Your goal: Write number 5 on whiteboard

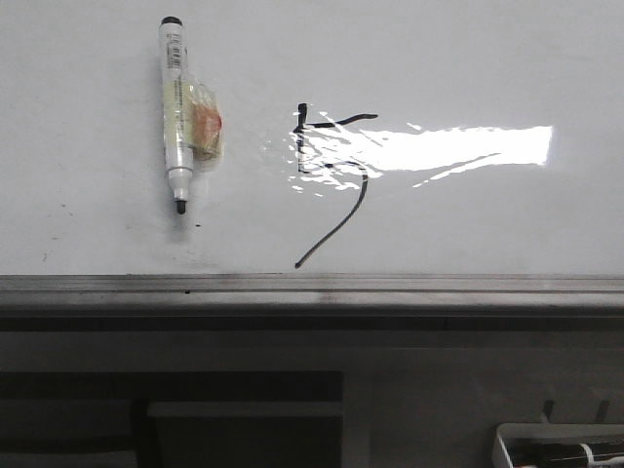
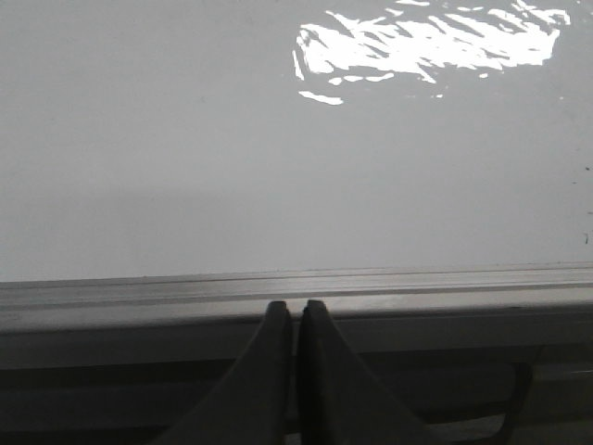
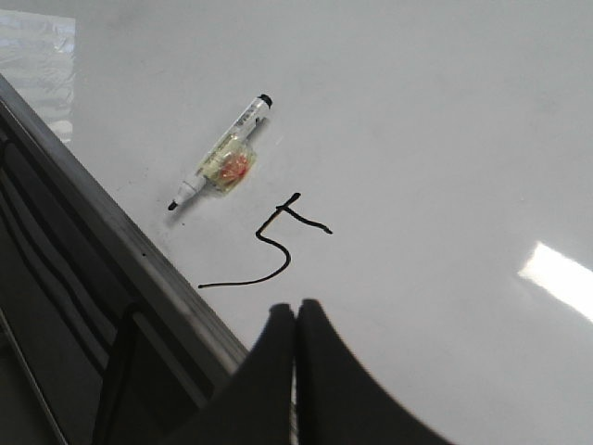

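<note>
The number 5 [image 1: 331, 185] is drawn in thin black strokes on the whiteboard [image 1: 468, 58], partly under a glare patch; it also shows in the right wrist view [image 3: 278, 246]. A white marker [image 1: 176, 107] with a clear tape wrap lies uncapped on the board left of the 5, tip toward the rail; it also shows in the right wrist view [image 3: 220, 154]. My left gripper [image 2: 296, 309] is shut and empty over the board's rail. My right gripper [image 3: 296, 310] is shut and empty above the board, well away from the 5. Neither gripper shows in the front view.
A grey metal rail [image 1: 312, 285] runs along the whiteboard's near edge, with dark grey panels [image 1: 244, 409] below it. A white tray corner [image 1: 556, 447] sits at the lower right. Small dark specks dot the board near the marker.
</note>
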Motion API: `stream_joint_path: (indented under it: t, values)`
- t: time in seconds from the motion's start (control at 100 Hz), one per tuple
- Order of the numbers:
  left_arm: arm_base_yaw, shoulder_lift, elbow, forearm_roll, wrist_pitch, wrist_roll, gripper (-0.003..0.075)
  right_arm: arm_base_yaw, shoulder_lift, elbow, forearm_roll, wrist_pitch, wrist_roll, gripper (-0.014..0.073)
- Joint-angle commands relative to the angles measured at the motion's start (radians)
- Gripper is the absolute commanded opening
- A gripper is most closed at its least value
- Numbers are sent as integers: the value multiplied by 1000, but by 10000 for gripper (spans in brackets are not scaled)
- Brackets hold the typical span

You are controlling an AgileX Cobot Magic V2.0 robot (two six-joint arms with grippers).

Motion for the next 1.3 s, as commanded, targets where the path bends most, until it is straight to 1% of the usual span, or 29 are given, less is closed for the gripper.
stream_joint_path:
  t: [0.0,0.19,0.24,0.29,0.32,0.36,0.37,0.38,0.39,0.42,0.43,0.44,0.45,0.48,0.49,0.51,0.54,0.58,0.63,0.66,0.71,0.8,0.91,1.01,1.29]
  values:
    - [4,-18,18,-12,-67,-12,-20,-6,11,-24,11,-75,2,-61]
    - [4,-18,18,-12,-67,-12,-20,-8,11,-14,10,-82,2,-61]
    - [4,-18,18,-12,-67,-12,-20,-12,11,11,-2,-133,2,-61]
    - [4,-18,18,-12,-67,-12,-20,-22,11,47,-9,-233,9,-61]
    - [4,-18,18,-12,-67,-12,-20,-30,11,70,-39,-282,45,-61]
    - [4,-18,18,-12,-67,-12,-20,-47,11,105,-126,-343,184,-61]
    - [4,-18,18,-12,-67,-12,-20,-50,11,112,-175,-352,249,-61]
    - [4,-18,18,-12,-67,-12,-20,-54,11,124,-201,-361,285,-61]
    - [4,-18,18,-12,-67,-12,-20,-62,11,131,-255,-378,321,-61]
    - [4,-18,18,-12,-67,-12,-20,-80,11,158,-362,-406,510,-61]
    - [4,-18,18,-12,-67,-12,-20,-90,11,170,-387,-416,547,-61]
    - [4,-18,18,-12,-67,-12,-20,-101,11,183,-454,-422,621,-61]
    - [4,-18,18,-12,-67,-12,-20,-101,11,189,-454,-422,656,-61]
    - [4,-18,18,-12,-67,-12,-20,-130,11,212,-544,-424,788,-61]
    - [4,-18,18,-12,-67,-12,-20,-136,11,218,-559,-424,848,-61]
    - [4,-18,18,-12,-67,-12,-20,-161,11,241,-606,-424,927,-61]
    - [4,-18,18,-12,-67,-12,-20,-180,11,257,-626,-424,1007,-61]
    - [4,-18,18,-12,-67,-12,-20,-219,11,288,-633,-424,1068,-61]
    - [4,-18,18,-12,-67,-12,-20,-259,11,323,-634,-424,1075,-61]
    - [4,-18,18,-12,-67,-12,-20,-281,11,320,-647,-352,1075,-61]
    - [4,-18,18,-12,-67,-12,-20,-301,9,318,-678,-297,1075,-61]
    - [4,-18,18,-12,-67,-12,-20,-312,-4,320,-707,-219,1075,-61]
    - [4,-18,18,-12,-67,-12,-20,-312,-56,320,-707,-71,1074,-61]
    - [4,-18,18,-12,-67,-12,-20,-313,-130,320,-714,-38,1074,-61]
    - [4,-18,18,-12,-67,-12,-20,-313,-124,320,-715,-41,1074,-61]
